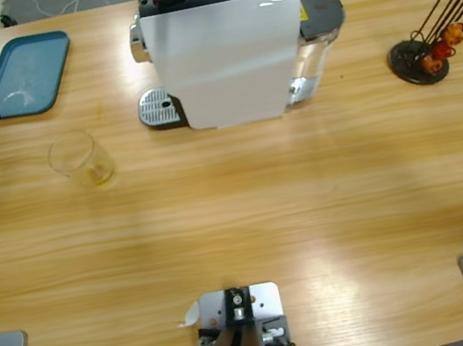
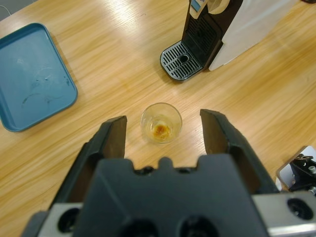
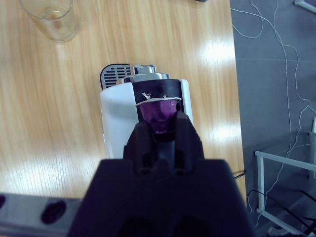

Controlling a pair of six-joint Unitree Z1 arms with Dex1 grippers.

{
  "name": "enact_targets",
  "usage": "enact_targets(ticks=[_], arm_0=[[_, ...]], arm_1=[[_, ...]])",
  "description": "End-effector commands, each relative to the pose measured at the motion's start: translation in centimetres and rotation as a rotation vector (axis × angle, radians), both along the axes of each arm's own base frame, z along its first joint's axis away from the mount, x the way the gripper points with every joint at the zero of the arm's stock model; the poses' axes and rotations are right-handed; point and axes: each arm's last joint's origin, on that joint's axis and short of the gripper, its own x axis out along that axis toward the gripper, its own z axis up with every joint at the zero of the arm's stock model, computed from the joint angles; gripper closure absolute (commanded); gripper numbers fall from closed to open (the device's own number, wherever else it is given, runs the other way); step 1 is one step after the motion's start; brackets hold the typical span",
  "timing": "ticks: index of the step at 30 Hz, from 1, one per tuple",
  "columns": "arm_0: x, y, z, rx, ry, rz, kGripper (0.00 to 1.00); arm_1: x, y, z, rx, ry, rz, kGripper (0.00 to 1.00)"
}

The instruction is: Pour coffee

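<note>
Wooden surface (image 1: 247, 215) runs wide under both arms, with a white coffee machine (image 1: 224, 50) standing at its far middle and a blue tray (image 1: 24, 74) at the far left. Near the tray, well apart from the machine's drip grate (image 1: 158, 108), stands a clear glass (image 1: 81, 158) with a shallow pool of amber coffee (image 2: 161, 130) in its bottom. The left tool (image 2: 163, 136) hangs above and to one side of it, jaws spread wide with the glass centred between them and not touched. The right tool (image 3: 159, 129) is closed on a purple capsule (image 3: 158, 116), held just over the top of the machine.

For the capsule step, I judge the right tool should line the capsule up square with the slot, rim level, before it lets go. The left tool would do best to move down and across and close gently around the glass, keeping it upright so the coffee stays in.

A capsule stand (image 1: 420, 60) sits far right.
</note>
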Motion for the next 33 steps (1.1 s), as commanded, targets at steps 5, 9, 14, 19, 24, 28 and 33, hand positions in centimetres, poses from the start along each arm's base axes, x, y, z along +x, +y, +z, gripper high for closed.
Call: enact_targets(ticks=[5,9,14,19,24,28,33], arm_0=[[-0.1,-0.2,-1.2,0.016,0.028,-0.036,0.363],[-0.1,-0.2,-1.2,0.015,0.028,-0.037,0.363],[-0.1,-0.2,-1.2,0.014,0.029,-0.038,0.363],[-0.1,-0.2,-1.2,0.012,0.029,-0.039,0.363],[-0.1,-0.2,-1.2,0.012,0.030,-0.039,0.363],[-0.1,-0.2,-1.2,0.012,0.030,-0.040,0.363],[-0.1,-0.2,-1.2,0.009,0.031,-0.044,0.363]], arm_1=[[1.9,0.3,-2.7,-0.048,0.036,-0.012,1.000],[2.0,0.4,-3.0,-0.053,0.043,-0.009,1.000],[2.0,0.5,-3.2,-0.057,0.046,-0.009,1.000],[2.1,0.5,-3.4,-0.062,0.053,-0.008,1.000],[2.1,0.6,-3.5,-0.063,0.055,-0.008,0.925],[2.1,0.6,-3.6,-0.064,0.057,-0.008,0.608],[2.2,0.6,-3.3,-0.062,0.050,-0.015,0.386]])
